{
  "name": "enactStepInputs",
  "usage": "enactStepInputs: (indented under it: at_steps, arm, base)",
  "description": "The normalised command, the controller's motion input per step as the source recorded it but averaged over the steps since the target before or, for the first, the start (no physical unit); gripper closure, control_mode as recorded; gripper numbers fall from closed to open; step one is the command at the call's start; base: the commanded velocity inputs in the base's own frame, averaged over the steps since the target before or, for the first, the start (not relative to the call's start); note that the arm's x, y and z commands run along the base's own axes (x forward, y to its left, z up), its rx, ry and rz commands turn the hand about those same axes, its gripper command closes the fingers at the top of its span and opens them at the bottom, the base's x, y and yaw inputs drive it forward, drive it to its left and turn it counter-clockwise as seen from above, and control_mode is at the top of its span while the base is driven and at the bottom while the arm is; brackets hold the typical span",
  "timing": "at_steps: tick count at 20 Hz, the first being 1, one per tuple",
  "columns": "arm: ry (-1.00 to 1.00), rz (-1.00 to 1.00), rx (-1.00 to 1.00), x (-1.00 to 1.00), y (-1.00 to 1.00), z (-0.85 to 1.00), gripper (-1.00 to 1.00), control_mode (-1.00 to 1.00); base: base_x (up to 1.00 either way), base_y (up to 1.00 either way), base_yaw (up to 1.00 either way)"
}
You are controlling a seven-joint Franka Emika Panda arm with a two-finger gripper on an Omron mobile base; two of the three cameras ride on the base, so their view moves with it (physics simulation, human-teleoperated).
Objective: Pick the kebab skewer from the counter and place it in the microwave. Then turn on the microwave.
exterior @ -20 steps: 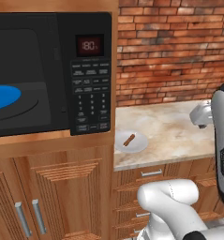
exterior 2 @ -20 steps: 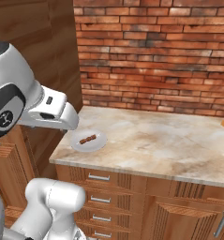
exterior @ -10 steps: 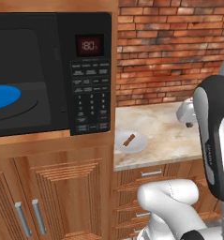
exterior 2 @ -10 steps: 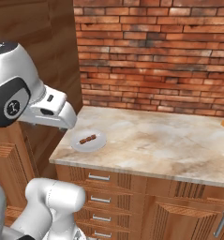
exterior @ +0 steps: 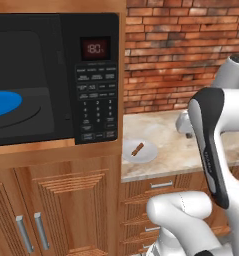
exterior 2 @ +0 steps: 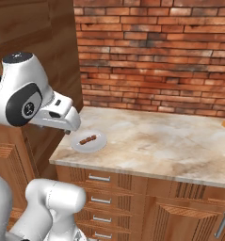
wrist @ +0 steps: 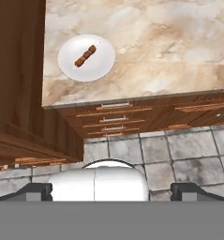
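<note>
Arm has swung; the open gripper [wrist: 111, 190] hangs seemingly well above the kebab skewer [wrist: 85, 56].

The white arm [exterior: 208, 145] has swung further left across the counter [exterior: 166, 150].

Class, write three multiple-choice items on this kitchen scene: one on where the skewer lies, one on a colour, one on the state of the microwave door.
1. Where does the small brown kebab skewer lie?
A. on a white round plate on the beige stone counter
B. inside the microwave
C. on the floor

2. What colour is the round plate inside the black built-in microwave?
A. red
B. blue
C. green

3. How is the microwave door?
A. shut
B. wide open
C. missing

Answers: 1 A, the hand view shows the skewer resting on the white plate near the counter's corner. 2 B, a blue disc shows through the open doorway. 3 B, the inside of the microwave is in plain view.
</note>
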Motion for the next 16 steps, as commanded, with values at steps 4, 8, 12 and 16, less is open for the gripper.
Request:
enactStepInputs:
  at_steps: [4,8,12,16]
  arm:
    - [0.03,-0.03,0.01,0.36,0.12,-0.28,-1.00,-1.00]
    - [0.04,-0.03,0.01,0.40,0.09,-0.24,-1.00,-1.00]
    - [0.03,-0.02,0.02,0.36,0.02,-0.24,-1.00,-1.00]
    - [0.01,-0.01,0.01,0.35,0.00,-0.25,-1.00,-1.00]
  base:
    - [0.00,0.00,0.00]
    - [0.00,0.00,0.00]
    - [0.00,0.00,0.00]
    - [0.00,0.00,0.00]
